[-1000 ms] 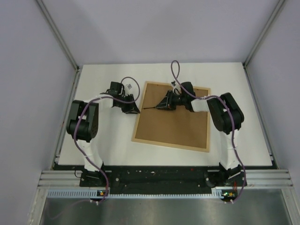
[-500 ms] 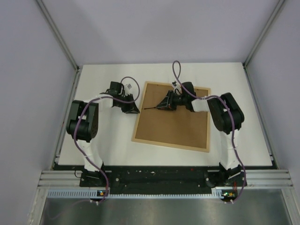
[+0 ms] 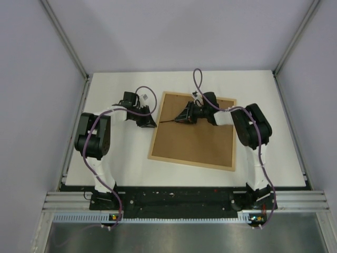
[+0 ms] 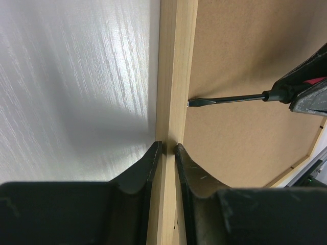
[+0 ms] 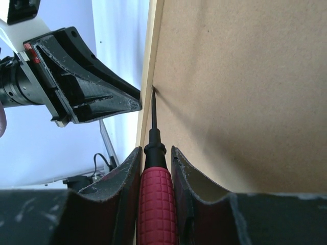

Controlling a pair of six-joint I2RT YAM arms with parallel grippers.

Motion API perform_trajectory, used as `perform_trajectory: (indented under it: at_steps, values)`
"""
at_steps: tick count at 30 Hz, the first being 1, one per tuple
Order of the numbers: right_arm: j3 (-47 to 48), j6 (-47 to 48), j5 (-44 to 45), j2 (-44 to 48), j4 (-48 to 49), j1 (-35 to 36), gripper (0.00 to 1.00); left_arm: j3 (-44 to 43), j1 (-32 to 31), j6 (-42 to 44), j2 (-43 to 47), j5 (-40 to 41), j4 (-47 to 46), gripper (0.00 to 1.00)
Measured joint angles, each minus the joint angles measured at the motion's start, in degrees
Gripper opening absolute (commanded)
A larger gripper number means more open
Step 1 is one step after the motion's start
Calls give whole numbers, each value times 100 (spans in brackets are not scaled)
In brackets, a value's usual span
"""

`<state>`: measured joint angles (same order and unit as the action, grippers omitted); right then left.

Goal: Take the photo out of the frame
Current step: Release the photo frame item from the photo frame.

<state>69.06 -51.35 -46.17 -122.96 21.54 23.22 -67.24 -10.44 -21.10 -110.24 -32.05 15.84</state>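
The frame [image 3: 189, 163] lies face down on the white table, its brown backing board [image 3: 202, 139] facing up. The photo is hidden beneath the board. My left gripper [image 3: 153, 125] is shut on the frame's left rim [image 4: 173, 76], one finger on each side of the pale wood. My right gripper [image 5: 155, 150] is shut on a red-handled screwdriver [image 5: 155, 194]. It reaches across the board from the right. The screwdriver's flat tip [image 4: 191, 103] touches the seam where the backing board [image 4: 240, 51] meets the rim, just ahead of my left gripper [image 4: 168, 148].
White tabletop [image 3: 116, 163] surrounds the frame, with grey walls on three sides. A metal rail [image 3: 179, 203] runs along the near edge by the arm bases. Purple cables loop over both arms.
My left jaws have narrowed onto the frame's rim. The right arm has shifted a little, the screwdriver tip staying at the left inner edge.
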Motion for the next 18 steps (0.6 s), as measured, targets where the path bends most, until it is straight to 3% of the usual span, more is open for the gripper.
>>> perform_trajectory:
  at_steps: [18]
  values:
    - [192, -295, -199, -389, 417, 7, 0, 0, 24, 0, 0, 42, 2, 15]
